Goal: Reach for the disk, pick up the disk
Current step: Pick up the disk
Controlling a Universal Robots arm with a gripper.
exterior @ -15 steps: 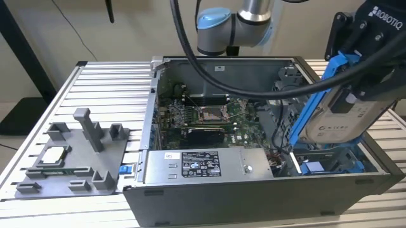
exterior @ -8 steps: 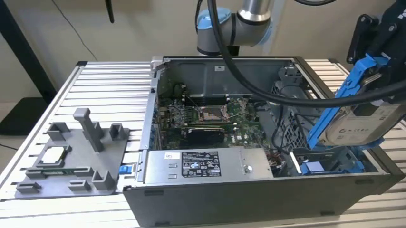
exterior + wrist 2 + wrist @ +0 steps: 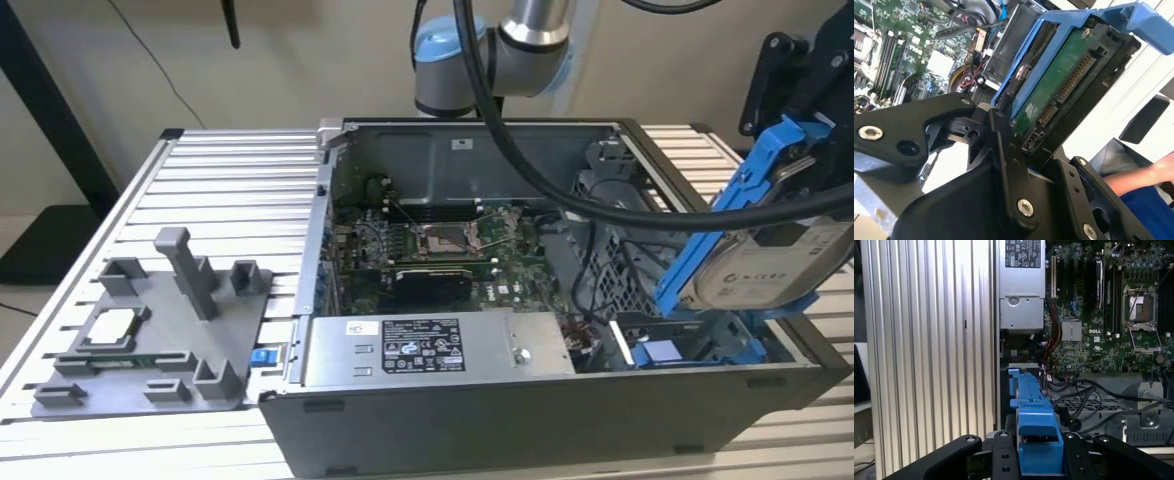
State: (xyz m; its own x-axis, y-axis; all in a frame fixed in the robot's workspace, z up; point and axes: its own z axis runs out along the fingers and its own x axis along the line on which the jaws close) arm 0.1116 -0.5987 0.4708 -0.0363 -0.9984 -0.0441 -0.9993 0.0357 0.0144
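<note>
Tool (image 3: pixel 1036 460) clenched on the disk (image 3: pixel 767 265), gripping its blue bracket (image 3: pixel 1034 420); black fingers (image 3: pixel 1003 457) pressed against both sides of the bracket in the first wrist view. Disk held tilted, up off the case (image 3: pixel 534 420), over the drive bay corner at the exterior view's right. White label facing the exterior camera, bracket's top end reaching up beside the arm's black mount. Green circuit-board underside of the disk (image 3: pixel 1061 87) and its connector visible in the second wrist view, just above the tool's linkage.

Open case lying on the ribbed aluminium table (image 3: pixel 227 180), motherboard (image 3: pixel 441 240) exposed, power supply (image 3: pixel 427 345) along the near wall. Blue caddy (image 3: pixel 661 352) seated low in the case, below the lifted disk. Grey fixture tray (image 3: pixel 160 340) on the table at the exterior view's left, small square silver chip (image 3: pixel 114 325) resting on it, well apart from the tool. Person's bare forearm and blue clothing (image 3: pixel 1144 200) at the edge of the second wrist view.
</note>
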